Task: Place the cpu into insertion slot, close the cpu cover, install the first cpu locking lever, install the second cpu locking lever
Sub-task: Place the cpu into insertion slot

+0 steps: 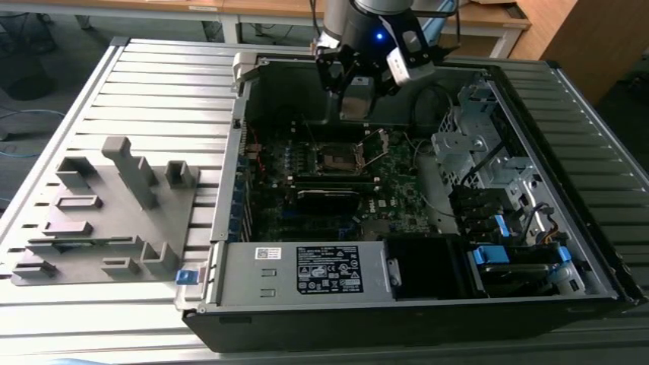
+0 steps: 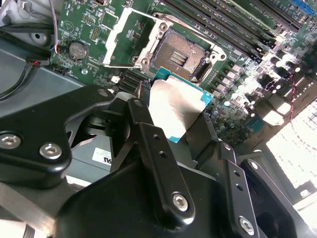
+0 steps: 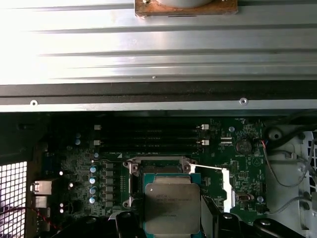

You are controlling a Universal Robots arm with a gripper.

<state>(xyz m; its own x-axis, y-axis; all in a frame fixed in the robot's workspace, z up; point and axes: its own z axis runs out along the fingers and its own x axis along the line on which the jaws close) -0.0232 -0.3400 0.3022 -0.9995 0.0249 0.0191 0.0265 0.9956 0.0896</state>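
One cpu (image 2: 173, 106) is clamped between the gripper's (image 1: 360, 90) two fingers. It is square, with its silver top facing the wrist, and the single insertion slot (image 2: 181, 54) lies just beyond the fingertips, its one cpu cover (image 2: 126, 37) swung open.

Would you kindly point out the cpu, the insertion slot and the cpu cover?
cpu (image 2: 173, 106), second wrist view, silver top.
insertion slot (image 2: 181, 54), second wrist view, dark centre.
cpu cover (image 2: 113, 39), second wrist view, side rail.
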